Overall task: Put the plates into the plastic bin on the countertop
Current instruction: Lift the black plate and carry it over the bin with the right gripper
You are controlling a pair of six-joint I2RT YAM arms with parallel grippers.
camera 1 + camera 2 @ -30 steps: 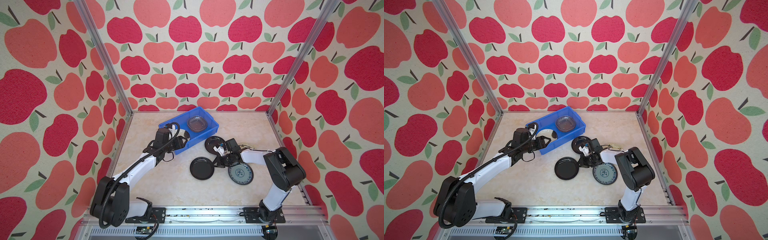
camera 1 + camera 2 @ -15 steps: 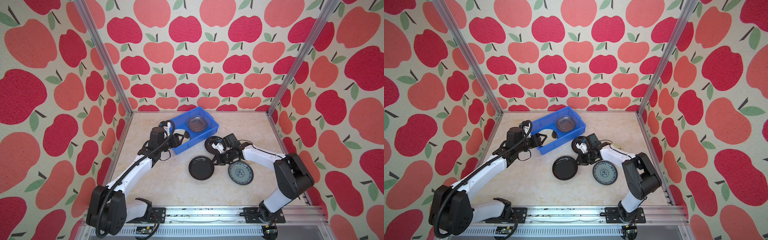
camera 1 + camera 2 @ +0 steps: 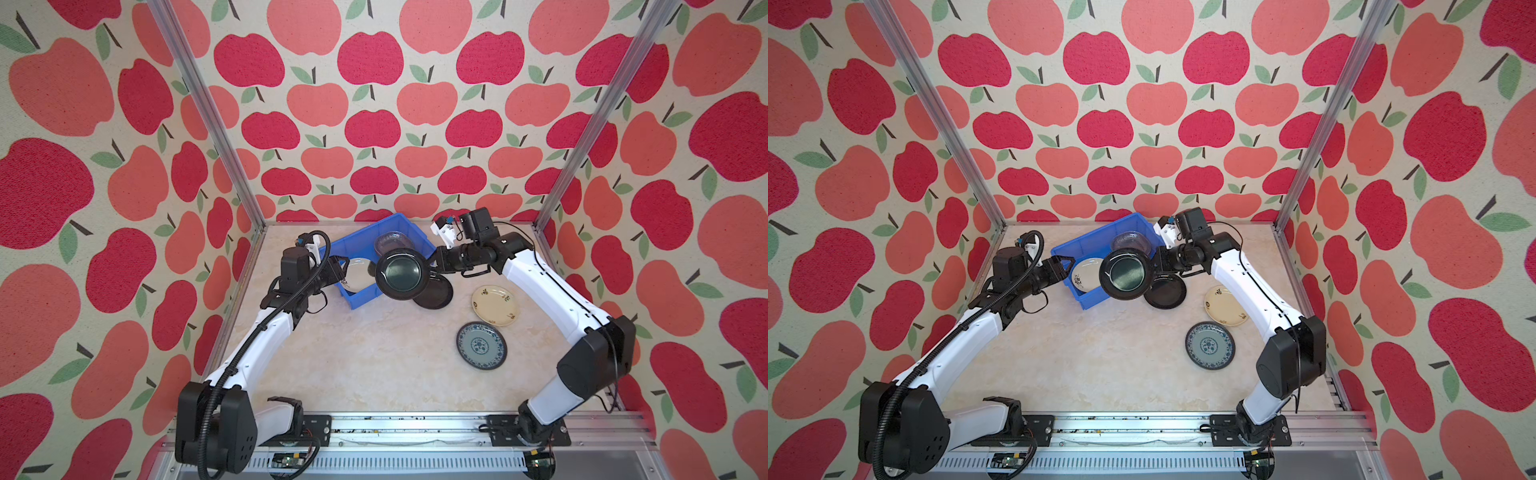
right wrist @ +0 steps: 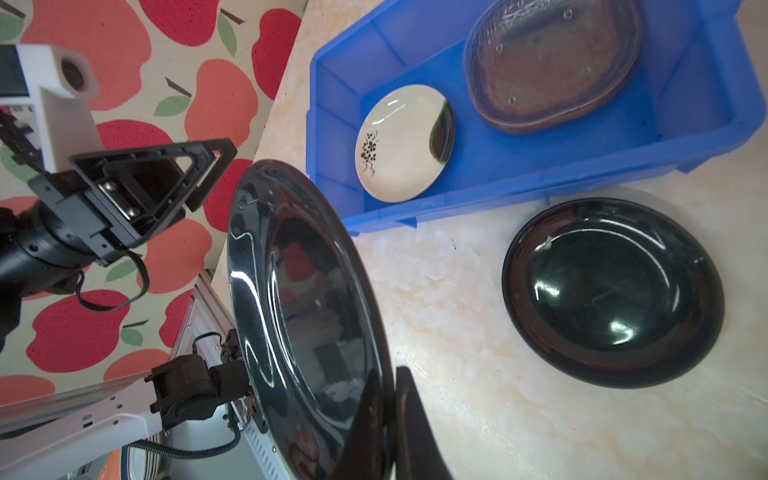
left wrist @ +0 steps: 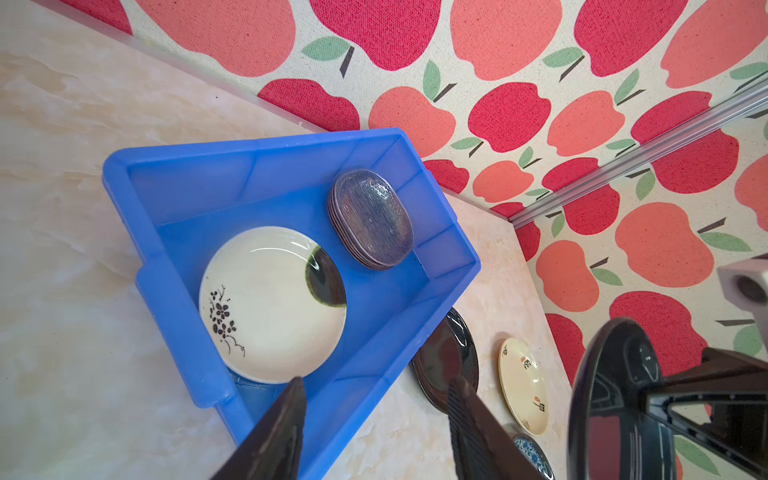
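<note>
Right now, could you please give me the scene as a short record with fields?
Left gripper: open, empty, beside the blue bin
Right gripper: shut on black plate at its rim, held in the air by the bin
In bin: white blotched plate, dark brownish plate stack
On countertop: second black plate, cream plate, blue-white plate

In bin [image 3: 360,298]: stack [image 3: 391,242] behind lone plate [image 3: 358,275]; outside plate [image 3: 439,296] just right, maybe touching

Lab test booth, apple-print walls [image 3: 374,62], aluminium framing [image 3: 212,124]
</note>
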